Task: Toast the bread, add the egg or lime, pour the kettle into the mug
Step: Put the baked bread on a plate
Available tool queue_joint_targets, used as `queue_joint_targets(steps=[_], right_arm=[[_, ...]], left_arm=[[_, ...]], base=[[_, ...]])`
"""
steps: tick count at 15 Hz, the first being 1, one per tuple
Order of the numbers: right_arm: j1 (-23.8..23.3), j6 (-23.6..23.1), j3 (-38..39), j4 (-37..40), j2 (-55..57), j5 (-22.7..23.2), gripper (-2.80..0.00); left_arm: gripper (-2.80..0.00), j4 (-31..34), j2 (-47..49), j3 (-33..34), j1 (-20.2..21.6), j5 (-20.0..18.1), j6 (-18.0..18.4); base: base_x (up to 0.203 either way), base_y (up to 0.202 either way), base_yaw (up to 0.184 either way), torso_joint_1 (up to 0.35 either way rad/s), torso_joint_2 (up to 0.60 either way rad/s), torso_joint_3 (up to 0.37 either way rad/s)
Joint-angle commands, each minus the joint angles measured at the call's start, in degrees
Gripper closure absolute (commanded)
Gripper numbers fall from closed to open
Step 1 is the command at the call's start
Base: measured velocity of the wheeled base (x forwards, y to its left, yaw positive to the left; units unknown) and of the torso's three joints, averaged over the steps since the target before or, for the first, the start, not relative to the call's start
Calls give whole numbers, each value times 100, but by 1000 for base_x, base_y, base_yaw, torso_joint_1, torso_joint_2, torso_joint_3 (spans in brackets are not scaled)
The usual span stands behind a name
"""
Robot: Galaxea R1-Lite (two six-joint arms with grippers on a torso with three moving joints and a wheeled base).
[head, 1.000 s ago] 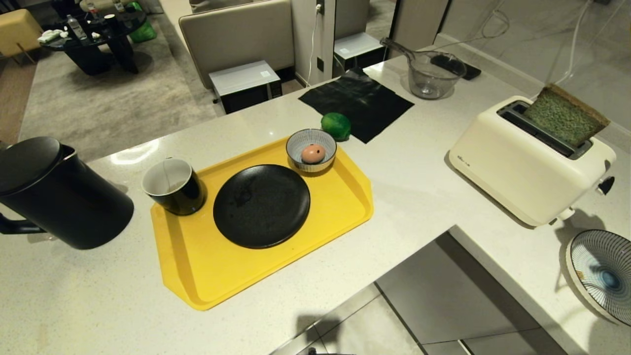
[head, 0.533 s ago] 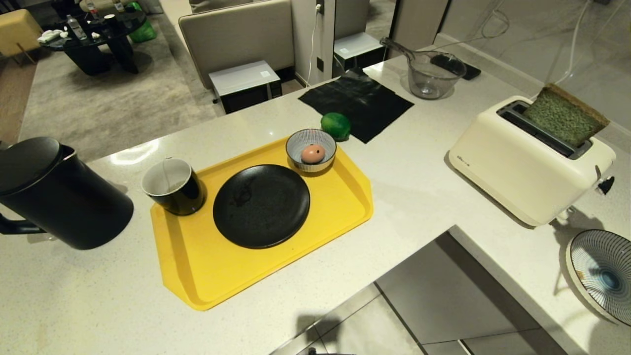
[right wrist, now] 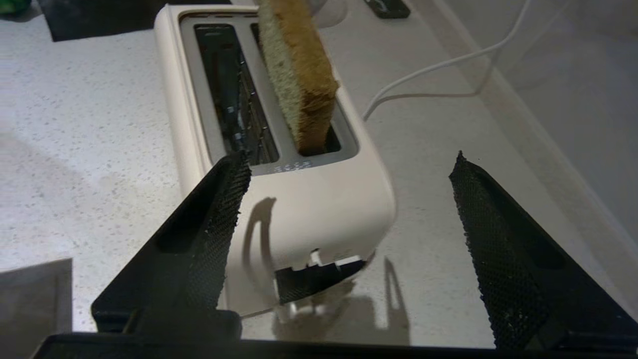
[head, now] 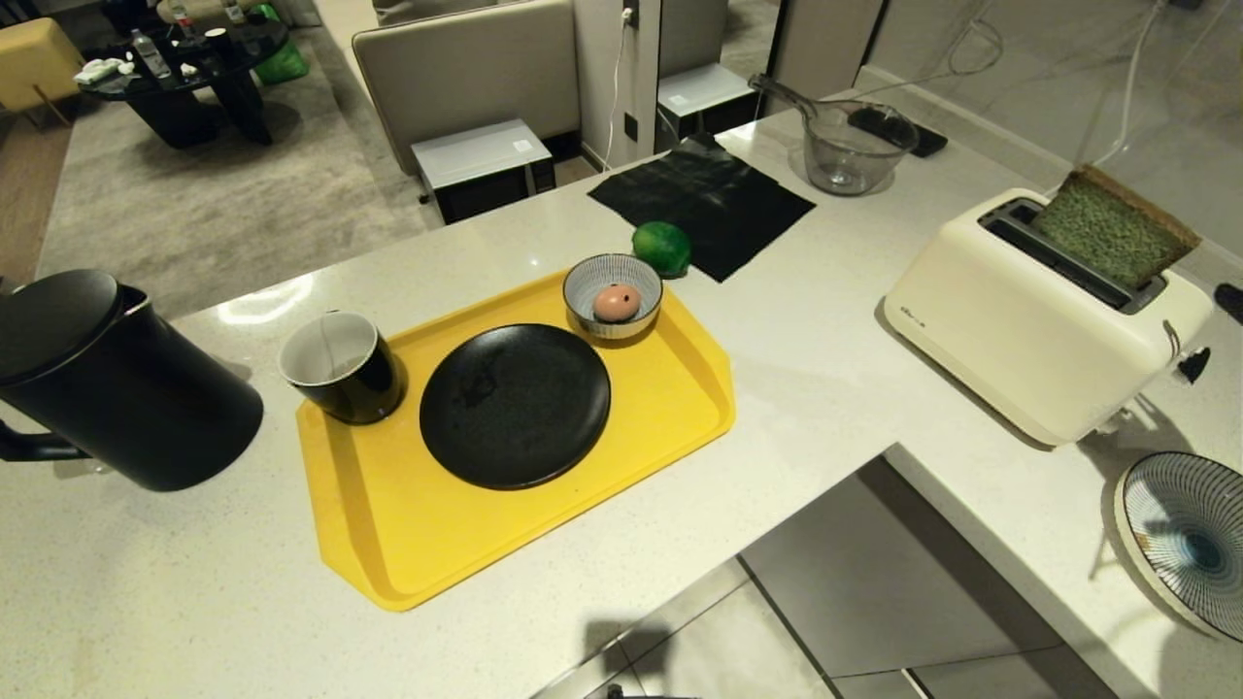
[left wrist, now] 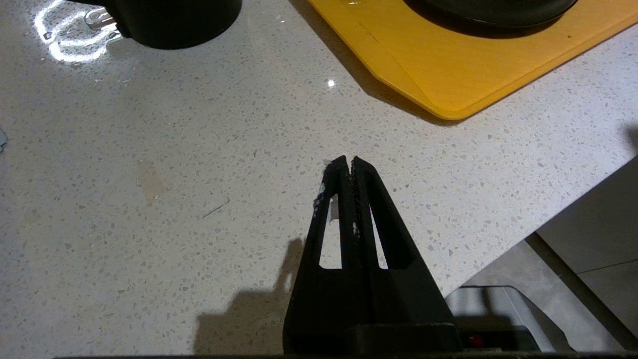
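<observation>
The bread (head: 1112, 236) stands tilted in the back slot of the cream toaster (head: 1029, 320), with much of it sticking out. My right gripper (right wrist: 350, 162) hangs open at the toaster's (right wrist: 319, 209) lever end, holding nothing, with the bread (right wrist: 299, 75) beyond it. The black lever (right wrist: 314, 279) sits low on that end. The lime (head: 661, 248) lies on the counter behind the striped bowl (head: 583, 277) that holds the egg (head: 617, 303). The mug (head: 342, 367) stands on the yellow tray (head: 437, 544). The kettle (head: 107, 388) is at the far left. My left gripper (left wrist: 347, 160) is shut over bare counter.
A black plate (head: 515, 403) lies on the tray. A black cloth (head: 701, 199) and a glass jug (head: 855, 146) are at the back. A striped plate (head: 1190, 539) sits front right. The toaster's white cord (right wrist: 448, 65) trails behind it. The counter edge drops to the floor in front.
A dark part of my right gripper has come into view at the right edge by the toaster, and the shadows at the toaster's end have shifted. Bread and tray items have not moved.
</observation>
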Motion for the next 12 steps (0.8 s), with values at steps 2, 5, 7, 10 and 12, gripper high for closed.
queue_joint_targets(steps=[2,5,7,10,12], right_arm=[[339,-11,-104,-36,419,14,-280],[500,-25,-74,-69,621,14,-280],[522,-79,-179,-72,709,5,-280],[647,-93,-448,-48,864,-311,-280],[827,-76,-577,-45,993,-569,-280]], left_arm=[[0,5,4,0,7,0,0],[0,1,-1,8,2,0,0],[0,-1,3,6,5,0,0],[0,3,-1,4,1,0,0],[0,5,-4,6,5,0,0]], base=[[0,0,0,0,0,0],[0,0,0,0,0,0],[0,0,0,0,0,0],[0,0,0,0,0,0],[0,0,0,0,0,0]])
